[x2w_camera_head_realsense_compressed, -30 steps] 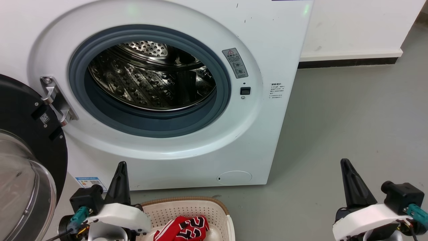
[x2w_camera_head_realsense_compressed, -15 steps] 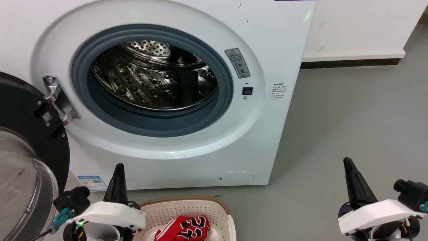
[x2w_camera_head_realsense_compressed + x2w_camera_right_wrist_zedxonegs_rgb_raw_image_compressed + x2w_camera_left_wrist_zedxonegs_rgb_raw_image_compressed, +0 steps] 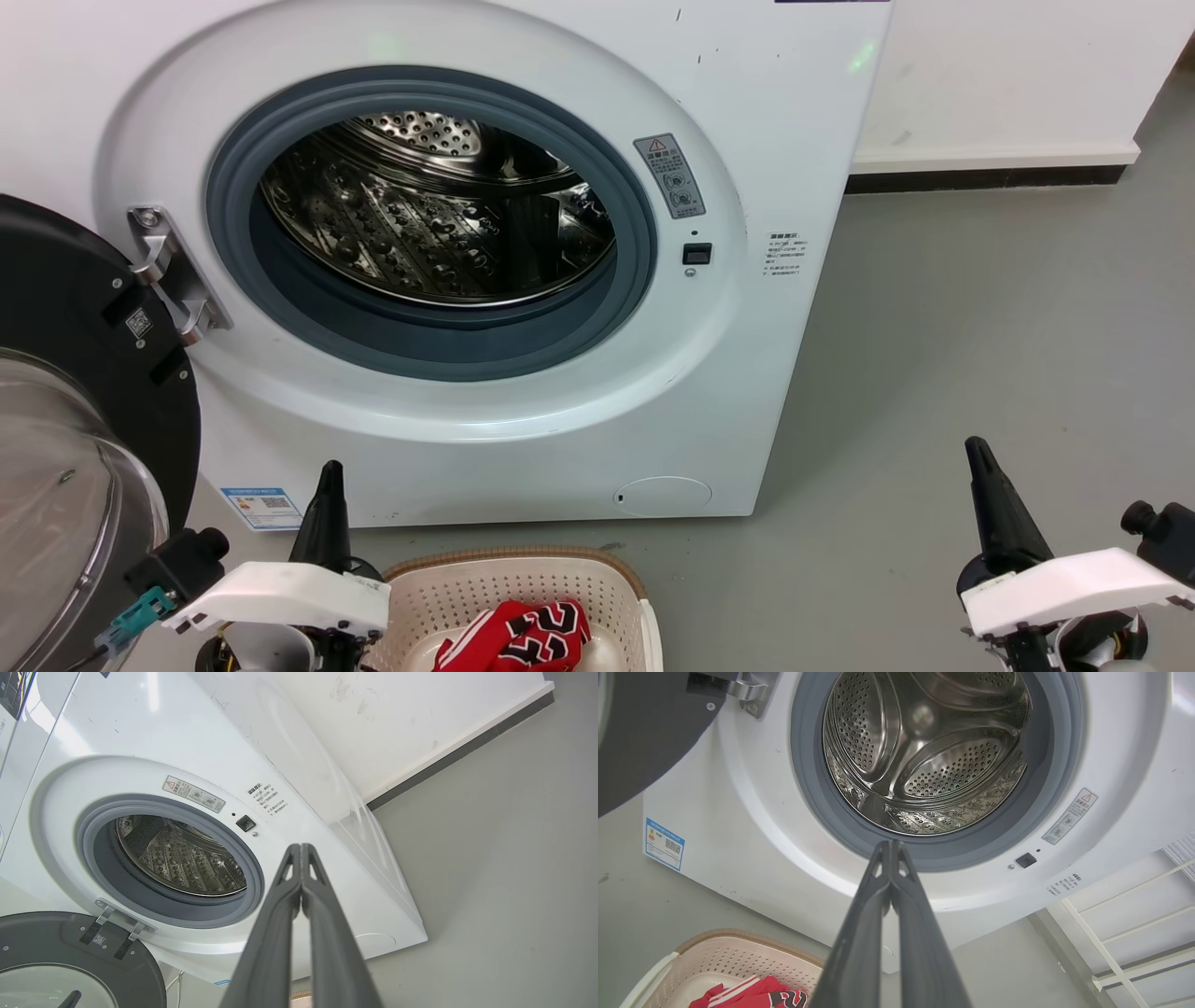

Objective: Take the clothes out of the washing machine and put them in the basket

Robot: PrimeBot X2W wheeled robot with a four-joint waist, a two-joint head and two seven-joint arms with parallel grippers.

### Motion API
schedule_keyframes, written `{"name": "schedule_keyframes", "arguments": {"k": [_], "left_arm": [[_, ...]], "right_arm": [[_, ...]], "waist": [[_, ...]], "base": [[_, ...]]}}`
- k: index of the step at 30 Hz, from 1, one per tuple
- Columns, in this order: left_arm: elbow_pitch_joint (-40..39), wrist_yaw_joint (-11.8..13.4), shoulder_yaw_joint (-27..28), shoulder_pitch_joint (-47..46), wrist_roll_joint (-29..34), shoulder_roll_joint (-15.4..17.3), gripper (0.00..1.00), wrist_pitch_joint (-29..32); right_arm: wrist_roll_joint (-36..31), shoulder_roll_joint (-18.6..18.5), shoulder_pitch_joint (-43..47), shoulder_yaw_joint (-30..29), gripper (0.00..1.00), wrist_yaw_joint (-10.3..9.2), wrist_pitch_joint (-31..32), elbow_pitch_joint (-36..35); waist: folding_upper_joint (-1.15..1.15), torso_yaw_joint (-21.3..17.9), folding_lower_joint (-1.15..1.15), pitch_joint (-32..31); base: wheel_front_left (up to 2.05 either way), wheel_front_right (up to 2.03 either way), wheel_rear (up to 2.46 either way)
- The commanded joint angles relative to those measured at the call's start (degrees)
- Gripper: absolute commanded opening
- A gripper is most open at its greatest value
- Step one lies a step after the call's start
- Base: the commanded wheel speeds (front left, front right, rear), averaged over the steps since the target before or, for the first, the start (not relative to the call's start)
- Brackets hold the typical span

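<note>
The white washing machine (image 3: 523, 411) stands with its door swung open to the left, and its steel drum (image 3: 439, 224) holds no fabric that I can see. Red clothes (image 3: 518, 639) with black numerals lie in the cream basket (image 3: 467, 583) on the floor just in front of it. My left gripper (image 3: 329, 471) is shut and empty, just left of the basket. Over bare floor at the lower right, my right gripper (image 3: 976, 448) is also shut and empty. The left wrist view looks past shut fingertips (image 3: 891, 847) into the drum (image 3: 924, 751), with basket (image 3: 733, 961) and clothes (image 3: 752, 991) below.
The open black-rimmed glass door (image 3: 84, 448) hangs at the left, close to my left arm. Grey floor (image 3: 980, 327) stretches to the right of the machine up to a white wall with a dark skirting (image 3: 990, 175). A white rack (image 3: 1134, 952) stands beside the machine.
Both arms have drawn outward in the head view, and the whole picture has shifted slightly right. The clothes lie as before in the basket.
</note>
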Motion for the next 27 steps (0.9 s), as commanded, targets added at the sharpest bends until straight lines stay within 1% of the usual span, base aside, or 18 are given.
{"name": "schedule_keyframes", "arguments": {"k": [1,13,27], "left_arm": [[-0.67,-0.41,0.33,-1.56,-1.4,0.12,0.0,0.4],[-0.45,-1.06,1.05,-1.74,-10.59,0.08,0.0,2.63],[-0.2,-1.76,1.82,-1.94,-20.05,0.04,0.0,4.98]], "right_arm": [[1.57,-0.49,-1.62,-0.12,0.0,0.0,0.08,-0.44],[11.24,-0.61,-2.28,-0.58,0.0,-0.01,1.36,0.89],[21.0,-0.67,-3.09,-1.14,0.0,-0.01,2.78,2.25]], "waist": [[0.0,0.02,0.0,0.0],[0.0,0.4,0.0,0.0],[0.0,0.85,0.0,0.0]], "base": [[0.0,0.0,0.0],[0.0,0.0,0.0],[0.0,0.0,0.0]]}}
